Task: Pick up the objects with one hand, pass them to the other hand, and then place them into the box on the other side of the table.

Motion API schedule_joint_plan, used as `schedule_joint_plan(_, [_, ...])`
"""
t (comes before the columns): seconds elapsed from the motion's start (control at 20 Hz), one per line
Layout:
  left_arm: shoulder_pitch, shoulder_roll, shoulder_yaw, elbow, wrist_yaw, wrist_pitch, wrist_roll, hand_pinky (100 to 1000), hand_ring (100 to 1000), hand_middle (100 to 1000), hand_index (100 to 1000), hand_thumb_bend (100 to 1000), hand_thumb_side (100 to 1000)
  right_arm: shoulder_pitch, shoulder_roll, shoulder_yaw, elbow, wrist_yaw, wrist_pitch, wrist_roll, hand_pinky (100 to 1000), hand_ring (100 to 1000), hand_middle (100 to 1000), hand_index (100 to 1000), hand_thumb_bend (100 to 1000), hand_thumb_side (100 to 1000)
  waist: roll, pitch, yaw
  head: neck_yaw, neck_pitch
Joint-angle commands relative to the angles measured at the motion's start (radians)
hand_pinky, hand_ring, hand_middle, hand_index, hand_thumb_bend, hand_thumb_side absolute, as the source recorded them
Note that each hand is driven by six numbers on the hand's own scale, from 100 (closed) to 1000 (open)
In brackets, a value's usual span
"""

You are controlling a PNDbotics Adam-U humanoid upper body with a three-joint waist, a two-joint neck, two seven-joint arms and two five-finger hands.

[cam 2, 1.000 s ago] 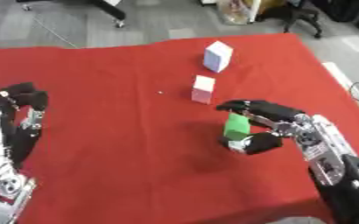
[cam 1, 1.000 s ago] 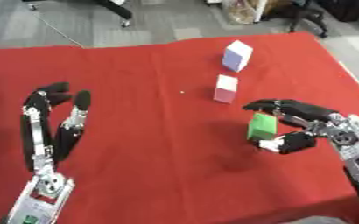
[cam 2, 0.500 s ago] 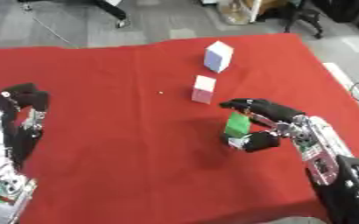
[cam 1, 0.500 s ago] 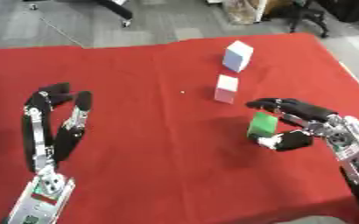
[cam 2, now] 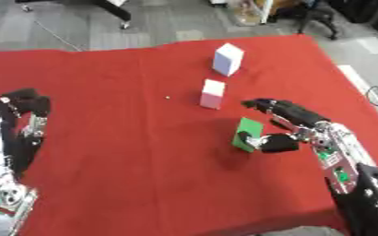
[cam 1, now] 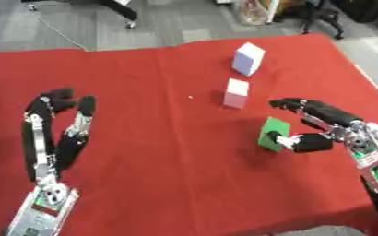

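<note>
A green block (cam 1: 271, 133) stands tilted at the right of the red table (cam 1: 160, 152), with a shadow under it. My right hand (cam 1: 331, 128) comes in from the right and is spread open beside it: the thumb (cam 1: 293, 141) presses its lower right side and the fingers (cam 1: 301, 106) reach over behind its top. My left hand (cam 1: 53, 133) rests open at the lower left, fingers up, far from the block.
Two white blocks sit beyond the green one: a smaller one (cam 1: 237, 93) close behind it and a larger one (cam 1: 248, 58) near the far edge. Grey floor, chair legs and a cable lie past the table's far edge.
The green block now leans a little more and the right thumb sits closer against it. The left hand has not moved.
</note>
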Motion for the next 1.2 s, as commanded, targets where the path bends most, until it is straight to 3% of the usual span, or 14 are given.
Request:
schedule_joint_plan(0.05, [-0.004,0.002,0.000,-0.013,-0.004,0.001,-0.003,739,591,589,678,672,739,-0.006,-0.018,-0.019,-0.010,0.013,0.009,-0.004,901,890,881,1000,252,781,-0.004,0.009,-0.001,-0.003,-0.002])
schedule_joint_plan(1.2, [-0.003,0.003,-0.002,-0.013,-0.006,-0.001,-0.009,741,592,590,678,668,740,0.011,-0.028,-0.028,-0.045,0.047,0.005,0.113,905,884,825,997,243,754,-0.008,0.009,0.002,-0.007,-0.002])
